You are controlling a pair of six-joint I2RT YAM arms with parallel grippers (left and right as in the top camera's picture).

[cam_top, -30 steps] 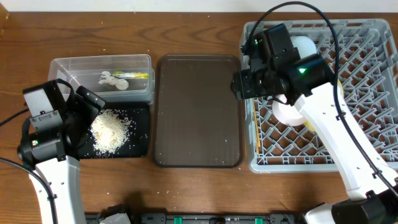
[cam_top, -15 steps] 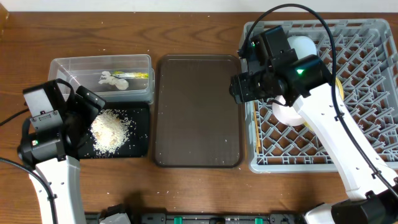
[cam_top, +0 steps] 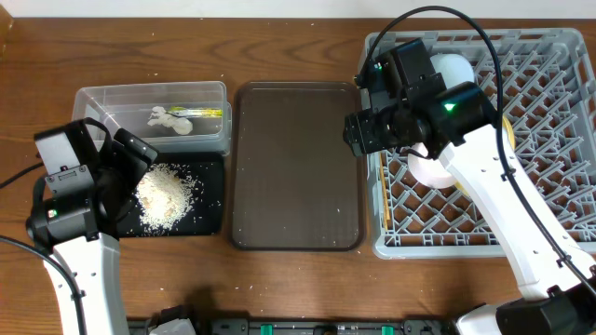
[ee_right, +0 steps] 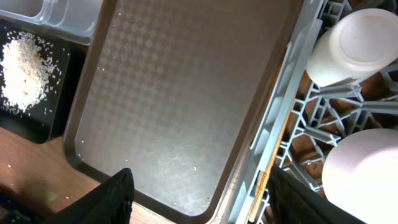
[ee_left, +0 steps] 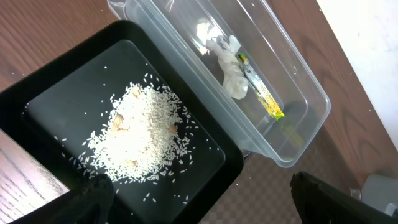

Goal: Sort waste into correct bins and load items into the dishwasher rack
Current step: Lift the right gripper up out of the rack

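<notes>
Overhead, nearest the robot at about eight o'clock, the left gripper [ee_left: 202, 190] hangs over the black tray [cam_top: 212, 221]. Its jaws are spread wide with nothing between them, and it has not stirred over the last second. Under it the rice heap [cam_top: 166, 195] lies inside the black tray, with a few grains scattered round it. Just beyond, toward ten o'clock, the clear tub [cam_top: 93, 95] holds the crumpled paper scrap [cam_top: 168, 119] and the yellow-green wrapper [cam_top: 207, 113], close together. At the table's centre the brown serving tray [cam_top: 296, 167] carries only a few stray crumbs.

At about two o'clock the right gripper [ee_right: 202, 186] hovers over the seam between the serving tray and the dishwasher rack [cam_top: 559, 56]. It has hardly moved since a second ago. Its jaws, well apart and empty, have eased a touch wider. Below it the chopsticks [ee_right: 261, 186] lie along the rack's nine o'clock edge, though only one thin stick shows clearly. The white bowl [ee_right: 367, 168] and the small white cup [ee_right: 357, 46] sit among the pegs, the cup toward twelve o'clock of the bowl. The plate and the blue bowl are hidden by the arm or too unclear to place.

That near stillness with open fingers reads as a finished let-go. With waste in both bins and the serving tray nearly bare, the job looks all but done.
</notes>
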